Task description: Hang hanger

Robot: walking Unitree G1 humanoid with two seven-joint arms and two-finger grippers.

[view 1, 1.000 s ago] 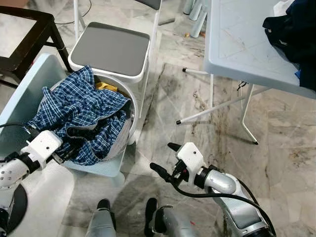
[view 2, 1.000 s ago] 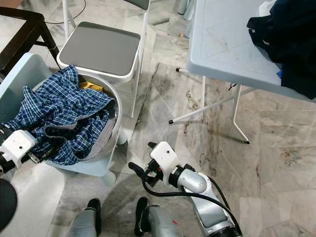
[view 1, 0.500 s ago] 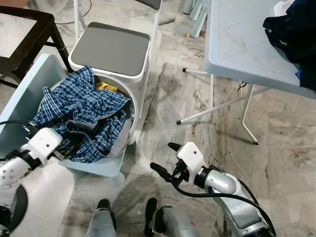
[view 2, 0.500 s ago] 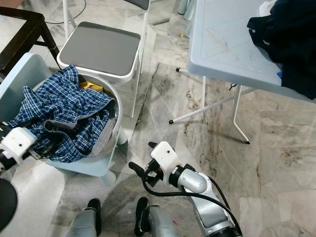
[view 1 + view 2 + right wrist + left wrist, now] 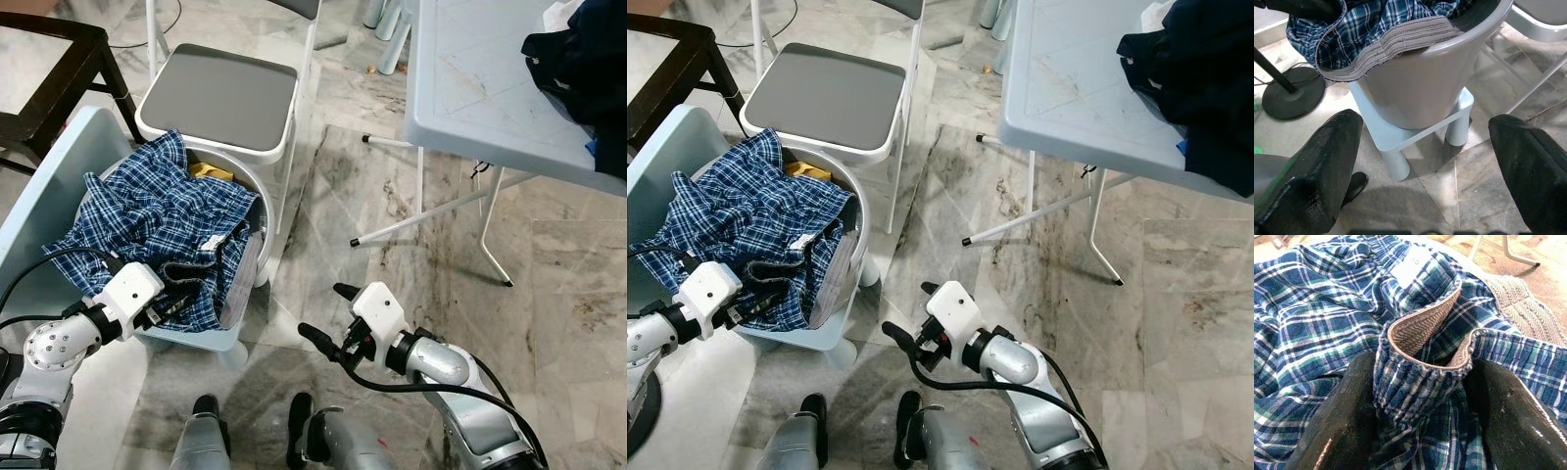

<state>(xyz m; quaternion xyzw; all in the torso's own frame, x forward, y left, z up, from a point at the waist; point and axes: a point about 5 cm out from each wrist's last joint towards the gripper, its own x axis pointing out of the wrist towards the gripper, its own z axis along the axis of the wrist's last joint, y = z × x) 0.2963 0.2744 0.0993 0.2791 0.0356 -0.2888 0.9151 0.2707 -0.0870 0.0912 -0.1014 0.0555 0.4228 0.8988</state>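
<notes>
At the far left, the left gripper (image 5: 174, 302) reaches into the grey tub (image 5: 1449, 73), its 2 black fingers (image 5: 1347, 411) pinched on a fold of the blue plaid garment (image 5: 157, 220) at its grey-lined waistband. No hanger can be made out here, so where it lies I cannot tell. The tub sits on 1 pale stool (image 5: 196, 336), with 1 grey-seated chair (image 5: 220, 93) behind. Further right, the right gripper (image 5: 323, 315) hovers high over the floor, fingers spread, holding nothing. 1 folding table (image 5: 470, 88) carries 1 dark garment (image 5: 583, 59).
</notes>
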